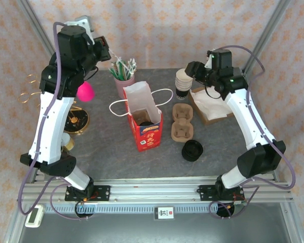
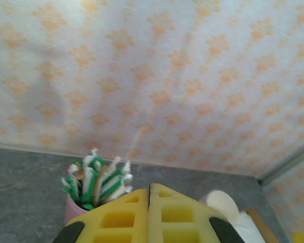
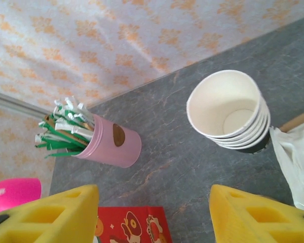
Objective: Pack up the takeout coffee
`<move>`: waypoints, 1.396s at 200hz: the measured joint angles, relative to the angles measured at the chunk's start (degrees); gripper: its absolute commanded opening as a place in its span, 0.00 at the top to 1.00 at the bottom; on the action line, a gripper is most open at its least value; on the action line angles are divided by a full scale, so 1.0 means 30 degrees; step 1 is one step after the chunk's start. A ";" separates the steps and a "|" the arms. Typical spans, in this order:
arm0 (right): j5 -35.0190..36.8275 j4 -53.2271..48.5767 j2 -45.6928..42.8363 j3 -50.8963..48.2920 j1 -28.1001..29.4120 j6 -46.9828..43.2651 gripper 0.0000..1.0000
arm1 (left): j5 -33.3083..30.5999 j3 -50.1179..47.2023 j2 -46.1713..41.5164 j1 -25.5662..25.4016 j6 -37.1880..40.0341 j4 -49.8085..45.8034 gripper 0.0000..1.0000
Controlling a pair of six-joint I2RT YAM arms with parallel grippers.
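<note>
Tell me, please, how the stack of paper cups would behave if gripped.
The stack of paper cups looks empty, so probably light. Its thin open rims would likely squash under a firm pinch. Being nested, the top cup may lift away alone.

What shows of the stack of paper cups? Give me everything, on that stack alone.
The stack of paper cups is several cups nested together, their rims stepped one below another. The insides look white and the top cup is empty; the lowest outer wall looks dark. It stands upright, mouth up, on the grey table toward the back right, close beside the white napkins; whether they touch is unclear. The right end effector hangs open above it, not touching.
</note>
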 measured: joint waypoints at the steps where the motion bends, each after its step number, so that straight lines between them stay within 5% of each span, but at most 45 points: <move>1: 0.0000 0.0029 -0.0029 -0.0036 -0.0015 0.0007 0.41 | 0.0000 0.0000 -0.0022 -0.0051 0.0000 -0.0015 1.00; 68: -0.0204 0.0765 -0.1967 -0.2645 -0.0466 0.0357 0.41 | -0.0721 -0.1617 -0.2463 -0.3818 -0.0007 -0.1355 1.00; 144: 0.0066 0.0925 -0.2579 -0.3927 -0.0517 0.0401 0.36 | -0.1137 -0.6892 -0.2404 -0.4255 -0.0015 -0.1443 1.00; 152: 0.0204 0.0903 -0.2674 -0.3956 -0.0525 0.0350 0.35 | -0.1071 -0.7104 -0.2025 -0.4371 -0.0007 -0.1406 0.87; 175: 0.0874 0.0758 -0.2936 -0.3978 -0.0714 0.0160 0.29 | -0.1144 -0.7322 -0.1217 -0.4605 0.0087 -0.1406 0.84; 192: 0.1231 0.0437 -0.3118 -0.4182 -0.1188 -0.0124 0.22 | -0.1406 -0.7322 -0.1093 -0.4663 0.0284 -0.1421 0.67; 221: 0.1603 -0.0539 -0.3111 -0.5020 -0.2616 -0.0860 0.17 | -0.1552 -0.7286 -0.1559 -0.4663 0.0488 -0.1370 0.63; 279: 0.1581 -0.1370 -0.2674 -0.7475 -0.3672 -0.2630 0.27 | 0.0160 -0.9602 -0.4269 -0.5166 -0.0255 0.1166 0.64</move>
